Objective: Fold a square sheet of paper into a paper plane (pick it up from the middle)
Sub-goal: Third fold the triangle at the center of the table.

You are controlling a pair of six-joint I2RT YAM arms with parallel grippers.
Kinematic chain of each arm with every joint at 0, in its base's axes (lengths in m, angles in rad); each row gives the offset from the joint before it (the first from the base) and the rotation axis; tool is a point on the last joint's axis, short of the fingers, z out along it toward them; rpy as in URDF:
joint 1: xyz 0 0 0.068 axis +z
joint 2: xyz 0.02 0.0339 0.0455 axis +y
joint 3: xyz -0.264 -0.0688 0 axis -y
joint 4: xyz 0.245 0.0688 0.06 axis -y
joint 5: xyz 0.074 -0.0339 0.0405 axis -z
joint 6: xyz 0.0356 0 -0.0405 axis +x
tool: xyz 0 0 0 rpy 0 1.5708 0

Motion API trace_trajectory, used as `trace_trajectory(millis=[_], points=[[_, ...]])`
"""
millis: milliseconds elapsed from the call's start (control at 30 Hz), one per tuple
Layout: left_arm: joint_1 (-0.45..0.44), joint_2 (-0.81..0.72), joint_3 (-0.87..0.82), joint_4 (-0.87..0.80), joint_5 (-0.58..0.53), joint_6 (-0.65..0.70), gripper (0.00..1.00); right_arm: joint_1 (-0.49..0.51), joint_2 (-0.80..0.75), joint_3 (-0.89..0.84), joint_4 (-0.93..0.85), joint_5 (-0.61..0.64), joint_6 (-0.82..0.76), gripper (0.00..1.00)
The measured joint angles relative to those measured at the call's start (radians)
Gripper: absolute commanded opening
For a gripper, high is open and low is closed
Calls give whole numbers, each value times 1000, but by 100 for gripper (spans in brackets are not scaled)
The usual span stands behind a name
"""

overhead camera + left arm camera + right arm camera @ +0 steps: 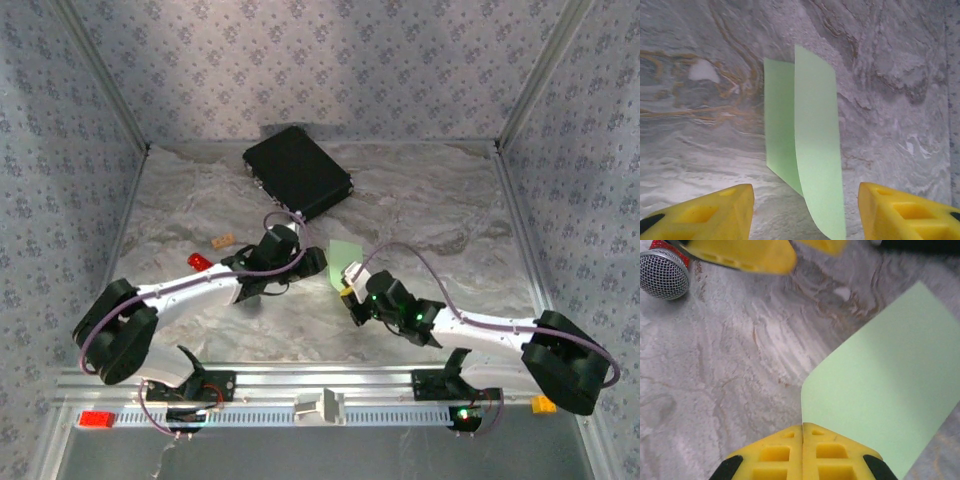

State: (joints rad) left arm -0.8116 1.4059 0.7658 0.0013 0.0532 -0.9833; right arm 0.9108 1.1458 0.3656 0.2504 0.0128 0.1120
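Note:
The square sheet of paper [343,260] is light green and lifted off the marble table, bent into a curve. In the right wrist view my right gripper [803,427] is shut, its yellow fingers pinching the paper's [880,385] near edge. The left wrist view has the paper [815,140] standing on edge as two curved flaps. My left gripper [805,200] is open around its lower end, and neither yellow finger [715,210] touches it. From above, the left gripper [318,265] and the right gripper [350,287] meet at the sheet in mid-table.
A black rectangular case [297,172] lies at the back of the table [430,200]. A red-handled tool with a grey mesh head [662,272] lies left of the grippers, its red handle [200,262] beside the left arm. A small tan block [222,241] sits nearby.

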Motion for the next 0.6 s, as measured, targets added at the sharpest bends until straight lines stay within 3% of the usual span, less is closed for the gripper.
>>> trace_trajectory(millis=[133, 333, 600], points=[[0, -5, 0, -39, -25, 18, 51, -61, 49, 47, -47, -171, 68, 0], [4, -5, 0, -55, -20, 51, 38, -74, 117, 74, -53, -365, 113, 0], [27, 72, 61, -48, 67, 94, 27, -76, 126, 59, -6, -460, 125, 0]])
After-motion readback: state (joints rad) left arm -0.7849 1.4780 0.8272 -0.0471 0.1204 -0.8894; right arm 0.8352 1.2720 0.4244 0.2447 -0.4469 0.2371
